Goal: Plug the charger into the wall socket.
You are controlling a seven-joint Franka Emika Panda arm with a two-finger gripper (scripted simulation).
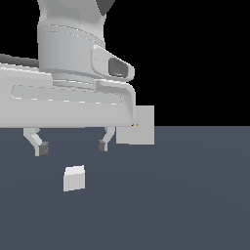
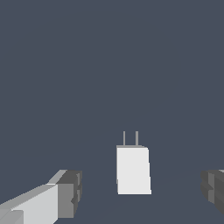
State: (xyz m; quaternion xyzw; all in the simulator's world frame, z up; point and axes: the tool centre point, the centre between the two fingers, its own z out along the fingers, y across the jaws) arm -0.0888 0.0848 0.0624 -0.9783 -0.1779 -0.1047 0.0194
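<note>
The charger (image 1: 74,177) lies on the dark slate-blue floor (image 1: 195,205), free of any grip — a small light-grey block w/ a whiter top face. In the wrist view the charger (image 2: 133,169) shows two thin grey prongs (image 2: 130,138) sticking out of one end, side by side, and nothing else touching it; the floor (image 2: 109,65) around it is plain.

Rel. to the charger, the gripper (image 1: 73,145) hangs just above, apart from it, jaws spread wide w/ nothing between them. One dark-padded fingertip (image 1: 43,149) sits up and toward the exterior view's left of the charger, the other up and toward that view's right. Wrist view agrees: the gripper (image 2: 142,192) has its fingers (image 2: 65,192) either side of the charger w/ clear floor between each pad and the block; no contact.

The wall socket (image 1: 141,126) stands upright, up and toward the exterior view's right of the charger, well apart from it — a flat light-grey square plate w/ two tiny yellowish holes near its left edge as seen, where the robot hand (image 1: 63,97) covers part of it. The socket looks farther back than the charger. Above the floor, bkgd is black.
</note>
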